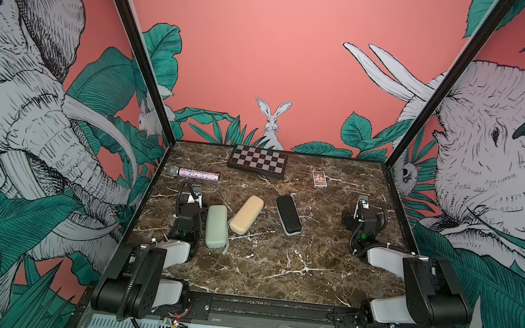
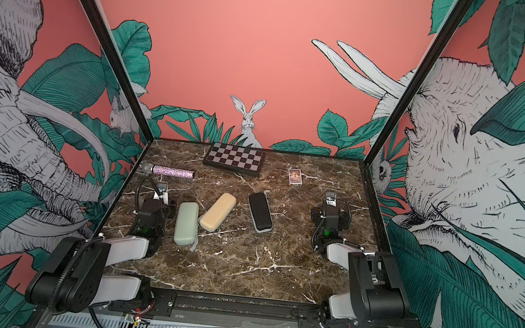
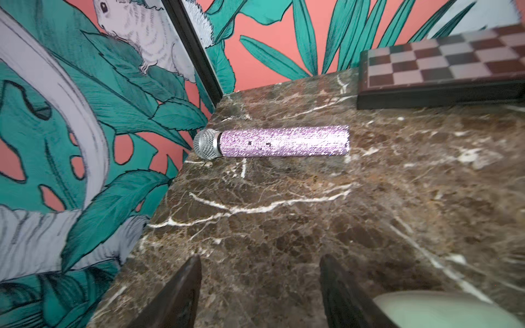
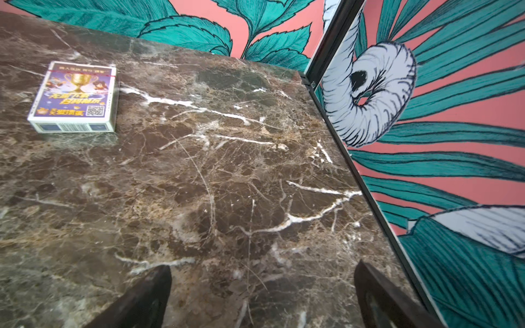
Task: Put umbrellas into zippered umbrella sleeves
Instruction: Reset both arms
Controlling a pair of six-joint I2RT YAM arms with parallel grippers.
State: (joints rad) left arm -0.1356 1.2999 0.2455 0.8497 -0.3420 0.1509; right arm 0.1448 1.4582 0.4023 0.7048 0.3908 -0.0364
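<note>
Three shut zippered umbrella sleeves lie mid-table in both top views: mint green (image 1: 216, 226) (image 2: 187, 218), cream (image 1: 246, 214) and black (image 1: 288, 215). No umbrellas show; they are hidden or out of view. My left gripper (image 1: 196, 197) (image 3: 261, 259) hovers just left of the mint sleeve's far end, jaws apart over bare marble with nothing between them. A corner of the mint sleeve (image 3: 426, 309) shows beside one finger in the left wrist view. My right gripper (image 1: 363, 202) (image 4: 262, 269) stands wide open over bare marble near the right wall, well apart from the black sleeve.
A checkered board box (image 1: 257, 161) sits at the back centre. A glittery microphone (image 1: 194, 173) (image 3: 284, 141) lies ahead of the left gripper. A card pack (image 1: 319, 179) (image 4: 75, 99) lies at the back right. Printed walls (image 1: 149, 101) close in three sides.
</note>
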